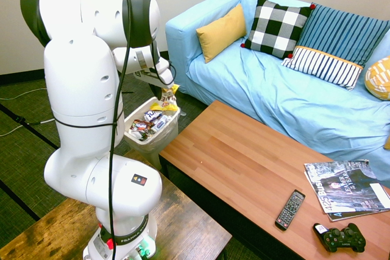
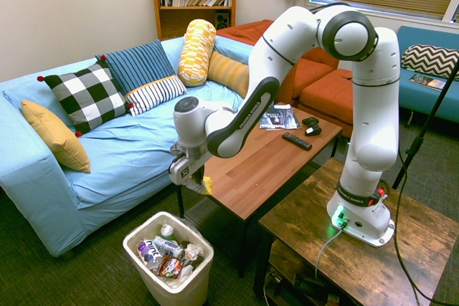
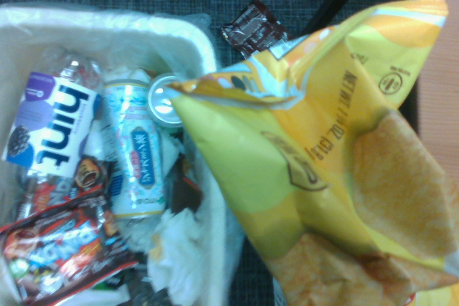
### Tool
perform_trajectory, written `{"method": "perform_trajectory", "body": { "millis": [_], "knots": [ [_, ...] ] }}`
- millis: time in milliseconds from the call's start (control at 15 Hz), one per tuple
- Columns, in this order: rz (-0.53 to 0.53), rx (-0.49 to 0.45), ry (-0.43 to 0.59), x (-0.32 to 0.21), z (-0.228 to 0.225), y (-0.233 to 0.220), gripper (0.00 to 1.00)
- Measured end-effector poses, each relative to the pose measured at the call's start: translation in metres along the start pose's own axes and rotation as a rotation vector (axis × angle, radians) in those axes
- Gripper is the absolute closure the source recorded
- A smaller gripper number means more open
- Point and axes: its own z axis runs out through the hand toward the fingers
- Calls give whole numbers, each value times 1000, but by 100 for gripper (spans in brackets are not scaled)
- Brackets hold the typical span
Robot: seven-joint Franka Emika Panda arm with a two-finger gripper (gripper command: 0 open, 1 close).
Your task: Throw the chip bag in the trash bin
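Wrist view: bag (image 3: 337, 170), pinched in my gripper (image 2: 197, 180), hangs beside the bin (image 3: 193, 34)'s rim. Pickup done; centring and release remain, I judge.

"hint" on bottle (image 3: 51, 125) label in trash bin (image 3: 192, 34); "NET WT" on chip bag (image 3: 337, 163).

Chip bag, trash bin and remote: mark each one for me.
chip bag (image 3: 337, 148), wrist view, middle of its yellow foil face.
trash bin (image 2: 135, 252), second exterior view, white rim.
remote (image 1: 290, 209), first exterior view, its button face.
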Motion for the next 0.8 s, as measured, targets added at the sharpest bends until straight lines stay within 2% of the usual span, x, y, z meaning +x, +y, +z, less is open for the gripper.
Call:
{"method": "perform_trajectory", "body": {
  "millis": [400,467,600,800],
  "knots": [
    [-73,-52,53,-91,64,-73,100],
    [-78,-64,63,-96,80,-80,0],
    [-69,-83,64,-99,101,-92,0],
    [-51,-78,56,-92,95,-106,0]
  ]
}}
